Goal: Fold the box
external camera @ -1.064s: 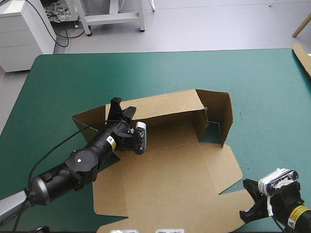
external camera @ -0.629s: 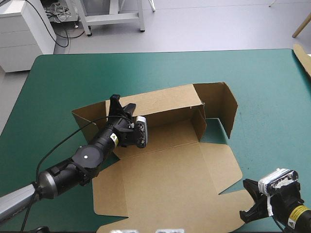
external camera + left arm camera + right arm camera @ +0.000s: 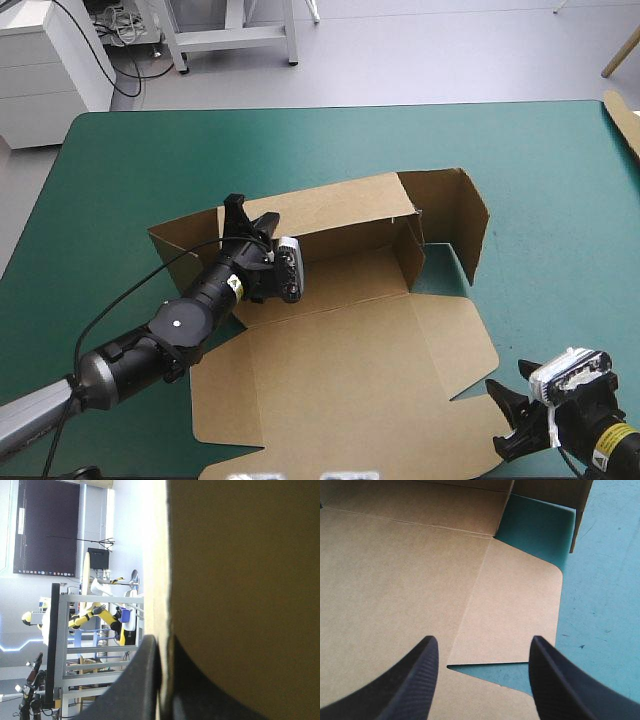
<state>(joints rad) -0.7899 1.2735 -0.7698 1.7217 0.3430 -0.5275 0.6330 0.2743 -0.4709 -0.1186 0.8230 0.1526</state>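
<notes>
The brown box lies in the middle of the table with its lid flat toward me. Its back wall and right end flap stand up. My left gripper is shut on the back wall's top edge near its left end. In the left wrist view the wall fills the space ahead, and the black fingers pinch its pale edge. My right gripper is open at the lid's near right corner. In the right wrist view it hovers over the lid's side flap, holding nothing.
Bare teal-green cover surrounds the box on all sides. A strip of more brown board pokes in at the table's far right edge. To the right of the lid's flap, the cover is bare.
The left gripper has pushed the back wall a little farther from me, and the right end flap has swung outward. The right gripper has opened partway.
</notes>
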